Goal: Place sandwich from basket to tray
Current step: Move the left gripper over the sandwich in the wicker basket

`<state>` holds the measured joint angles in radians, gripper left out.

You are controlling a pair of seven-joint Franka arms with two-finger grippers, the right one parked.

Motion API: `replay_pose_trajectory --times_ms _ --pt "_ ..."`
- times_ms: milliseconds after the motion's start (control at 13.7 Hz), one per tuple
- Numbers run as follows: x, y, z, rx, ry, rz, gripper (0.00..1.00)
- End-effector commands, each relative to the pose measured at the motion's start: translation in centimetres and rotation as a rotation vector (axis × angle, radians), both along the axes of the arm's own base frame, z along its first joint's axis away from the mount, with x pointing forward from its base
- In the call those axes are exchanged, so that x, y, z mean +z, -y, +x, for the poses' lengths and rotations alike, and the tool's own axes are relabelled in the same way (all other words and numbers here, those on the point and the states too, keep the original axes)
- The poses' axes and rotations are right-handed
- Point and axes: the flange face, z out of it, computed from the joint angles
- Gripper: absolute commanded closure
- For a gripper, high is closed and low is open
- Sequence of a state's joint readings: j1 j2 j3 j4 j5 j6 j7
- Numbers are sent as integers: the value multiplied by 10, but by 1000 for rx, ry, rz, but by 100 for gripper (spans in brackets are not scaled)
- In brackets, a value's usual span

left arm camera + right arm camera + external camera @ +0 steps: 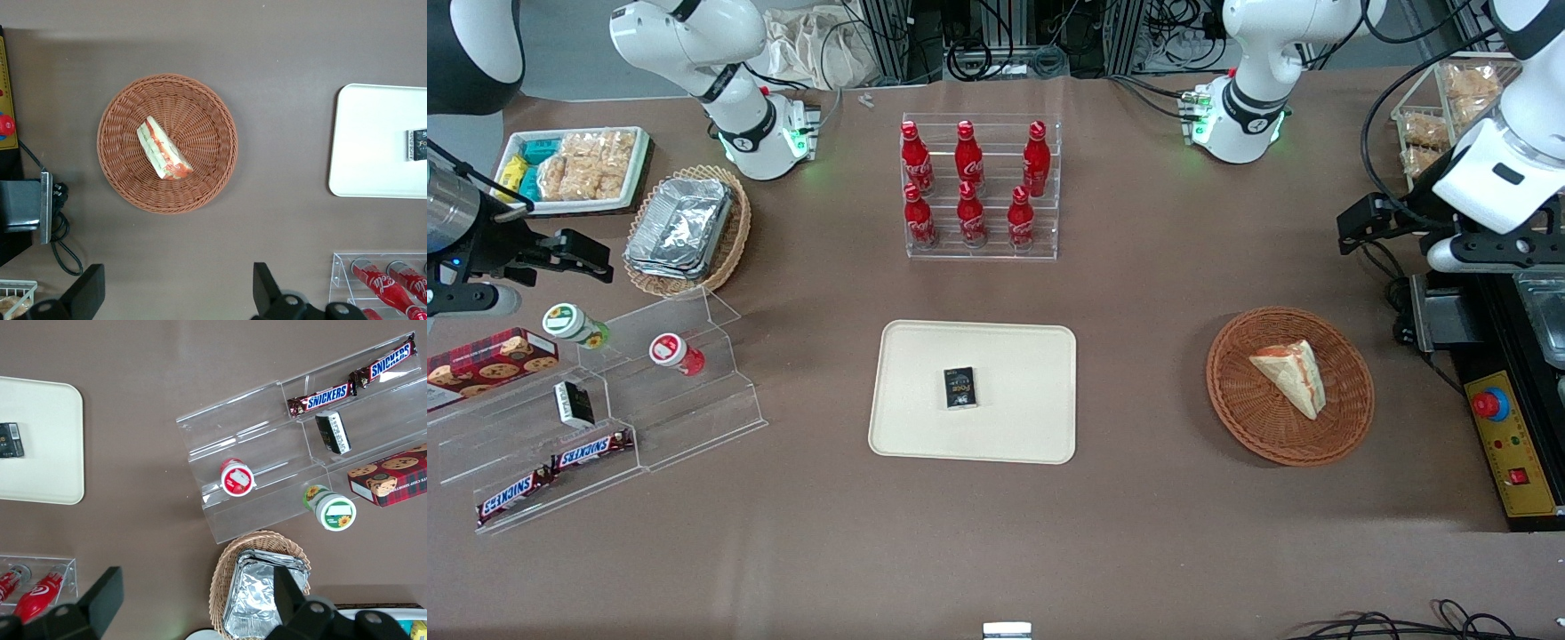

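In the front view the sandwich point(1291, 376) lies inside the reddish-brown basket point(1289, 387), which sits well apart from the cream tray point(974, 391), toward the working arm's end of the table; a small dark packet point(959, 388) rests on the tray. In the left wrist view the gripper point(179, 293) hangs high above the table near the basket point(167, 143), its fingers point(85, 291) spread apart and empty, the sandwich point(163, 149) untouched
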<state>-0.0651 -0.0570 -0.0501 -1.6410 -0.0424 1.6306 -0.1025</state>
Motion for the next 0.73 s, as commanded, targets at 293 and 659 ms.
replay_pose_trajectory --times_ms 293,659 --pt "-5 -3 0 132 -56 12 0" --pt "-96 -24 19 606 -109 19 0"
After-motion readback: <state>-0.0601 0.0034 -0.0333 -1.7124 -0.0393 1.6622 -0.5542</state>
